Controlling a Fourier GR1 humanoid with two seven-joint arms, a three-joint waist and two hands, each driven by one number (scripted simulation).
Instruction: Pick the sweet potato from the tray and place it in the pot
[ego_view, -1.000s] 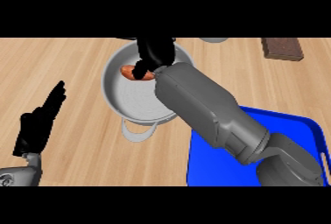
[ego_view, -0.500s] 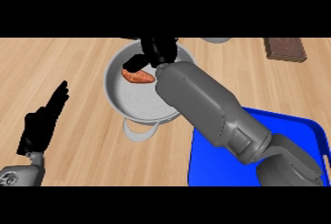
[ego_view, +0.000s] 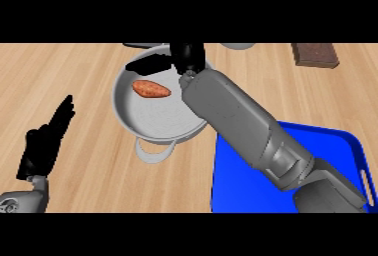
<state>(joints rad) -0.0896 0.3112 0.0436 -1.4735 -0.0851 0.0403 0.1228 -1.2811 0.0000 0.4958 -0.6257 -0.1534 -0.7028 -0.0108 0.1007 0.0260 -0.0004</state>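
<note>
An orange-brown sweet potato lies inside the grey pot, toward its far left. My right hand hovers over the pot's far rim with its fingers spread and nothing in it, just beyond the sweet potato. The long grey right forearm crosses the pot's right side and part of the blue tray. The tray sits at the lower right. My left hand rests open at the lower left, fingers pointing up.
A dark brown block lies at the far right of the wooden counter. A grey rounded object shows partly at the top edge. The pot's handle sticks out toward me.
The right hand let go of the sweet potato, which now lies in the pot. The hand has opened and lifted toward the pot's far rim. The left hand has not moved.
</note>
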